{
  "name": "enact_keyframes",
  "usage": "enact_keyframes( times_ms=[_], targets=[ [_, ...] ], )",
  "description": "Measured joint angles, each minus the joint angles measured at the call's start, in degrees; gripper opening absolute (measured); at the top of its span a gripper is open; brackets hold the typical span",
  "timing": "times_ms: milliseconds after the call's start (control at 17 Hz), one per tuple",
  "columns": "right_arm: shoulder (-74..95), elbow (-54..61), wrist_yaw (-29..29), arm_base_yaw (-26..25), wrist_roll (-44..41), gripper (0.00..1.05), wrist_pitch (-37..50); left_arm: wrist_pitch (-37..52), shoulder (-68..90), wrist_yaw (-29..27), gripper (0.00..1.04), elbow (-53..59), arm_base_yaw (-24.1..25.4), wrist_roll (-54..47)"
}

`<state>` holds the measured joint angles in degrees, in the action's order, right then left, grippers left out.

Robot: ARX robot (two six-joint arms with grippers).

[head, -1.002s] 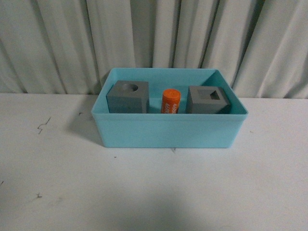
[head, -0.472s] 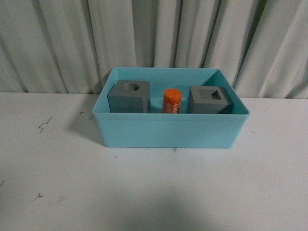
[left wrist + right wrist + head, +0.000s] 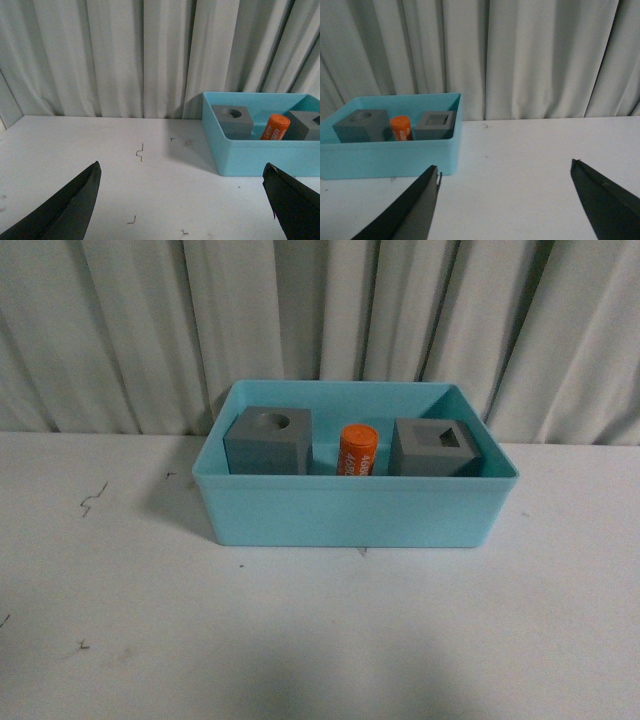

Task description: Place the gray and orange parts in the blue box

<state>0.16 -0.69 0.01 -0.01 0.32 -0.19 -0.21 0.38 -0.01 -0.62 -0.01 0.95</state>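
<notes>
Turquoise plastic, smooth and rimmed, forms the blue box (image 3: 350, 510), a wide rectangular tub standing on the white table (image 3: 300, 640) before a pleated pale curtain (image 3: 130, 330). Inside it sit all three parts: a matte gray cube with a round recess (image 3: 267, 440) at the left, a small orange cylinder (image 3: 356, 451) with white lettering in the middle, leaning slightly, and a matte gray cube with a square recess (image 3: 438, 448) at the right. The front view shows no arm. The left wrist view adds the left gripper (image 3: 182, 200), its dark tapered fingers (image 3: 70, 207) spread wide apart over bare table beside the box, and small dark scuffs on the tabletop. The right wrist view shows the right gripper (image 3: 520, 200), fingers (image 3: 605, 200) likewise spread, holding nothing, on the box's other side.
</notes>
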Motion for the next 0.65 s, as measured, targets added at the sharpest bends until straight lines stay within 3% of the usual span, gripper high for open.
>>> enact_keyframes(
  times_ms=[59, 118, 177, 648],
  targets=[
    [0.0, 0.0, 0.0, 0.0, 0.0, 0.86, 0.0, 0.0, 0.0, 0.0, 0.98, 0.0, 0.0, 0.0],
    [0.0, 0.0, 0.0, 0.0, 0.0, 0.97, 0.0, 0.0, 0.0, 0.0, 0.98, 0.0, 0.0, 0.0],
    [0.0, 0.0, 0.0, 0.0, 0.0, 0.99, 0.0, 0.0, 0.0, 0.0, 0.98, 0.0, 0.0, 0.0],
    [0.0, 0.0, 0.0, 0.0, 0.0, 0.98, 0.0, 0.0, 0.0, 0.0, 0.98, 0.0, 0.0, 0.0]
  ],
)
